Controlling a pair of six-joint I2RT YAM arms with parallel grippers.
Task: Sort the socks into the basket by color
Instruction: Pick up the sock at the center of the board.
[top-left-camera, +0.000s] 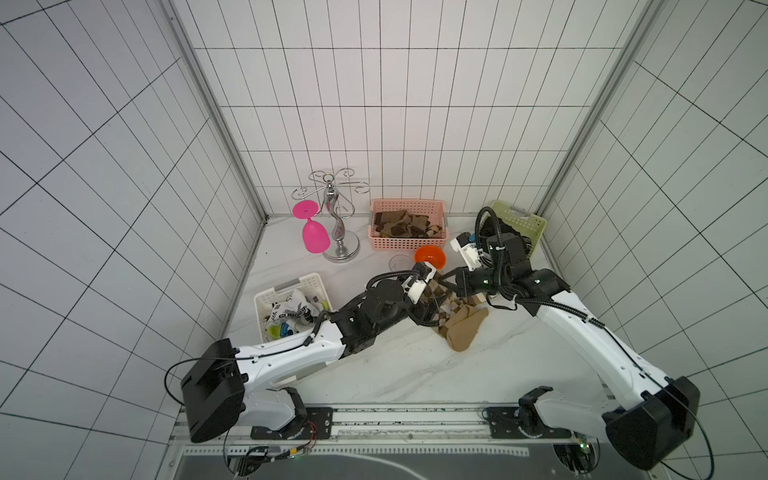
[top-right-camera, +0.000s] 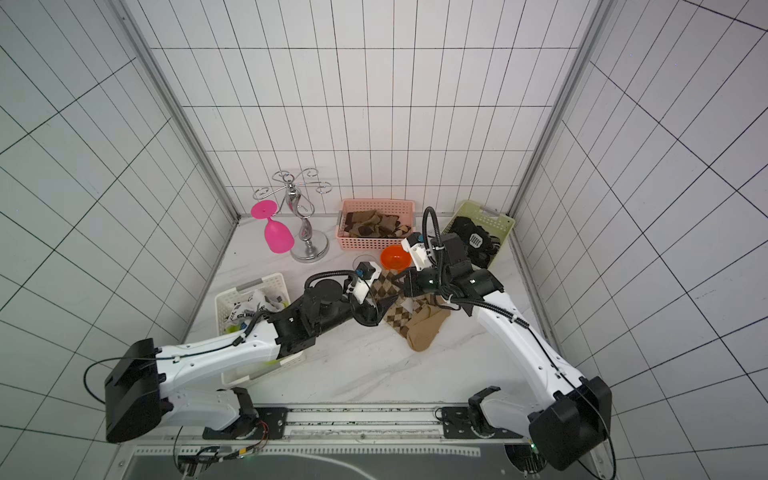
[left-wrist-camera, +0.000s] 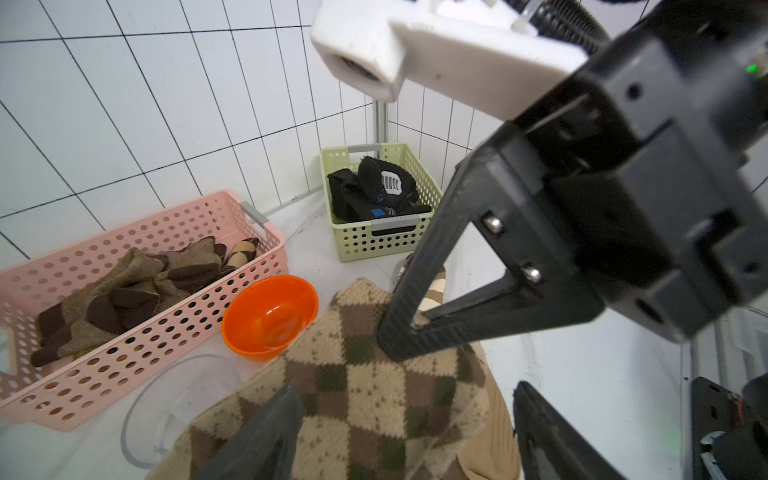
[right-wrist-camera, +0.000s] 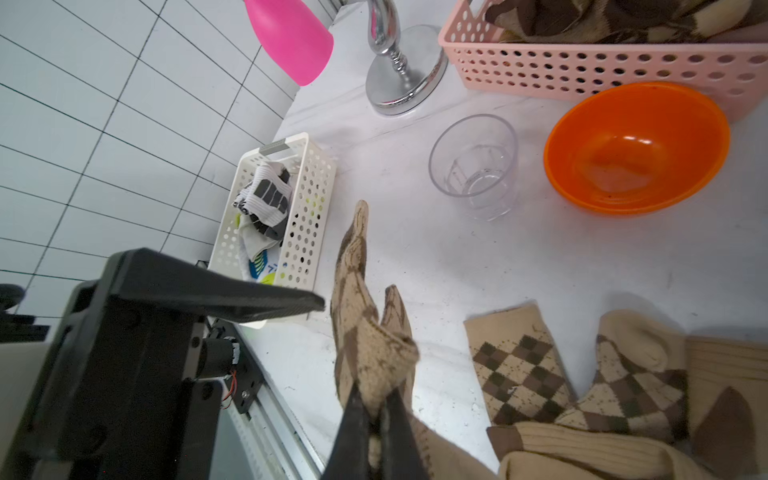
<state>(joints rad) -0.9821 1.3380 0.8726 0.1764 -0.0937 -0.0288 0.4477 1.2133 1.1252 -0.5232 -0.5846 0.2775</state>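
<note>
A brown-and-tan argyle sock (right-wrist-camera: 365, 332) hangs lifted above the table with my right gripper (right-wrist-camera: 376, 401) shut on its upper end. My left gripper (left-wrist-camera: 405, 436) is open, its two fingers (left-wrist-camera: 257, 436) standing on either side of the same sock (left-wrist-camera: 374, 374) without pinching it. In both top views the two grippers meet mid-table, left gripper (top-left-camera: 430, 309) and right gripper (top-left-camera: 446, 278). More brown and tan socks (top-left-camera: 461, 328) lie heaped just below them. The pink basket (top-left-camera: 409, 245) holds brown socks, the green basket (top-left-camera: 534, 226) black ones, the white basket (top-left-camera: 259, 307) white ones.
An orange bowl (top-left-camera: 430, 257) and a clear cup (top-left-camera: 398, 262) stand right behind the grippers, in front of the pink basket. A chrome glass rack (top-left-camera: 338, 232) with a pink goblet (top-left-camera: 313, 235) stands at the back left. Tiled walls close three sides.
</note>
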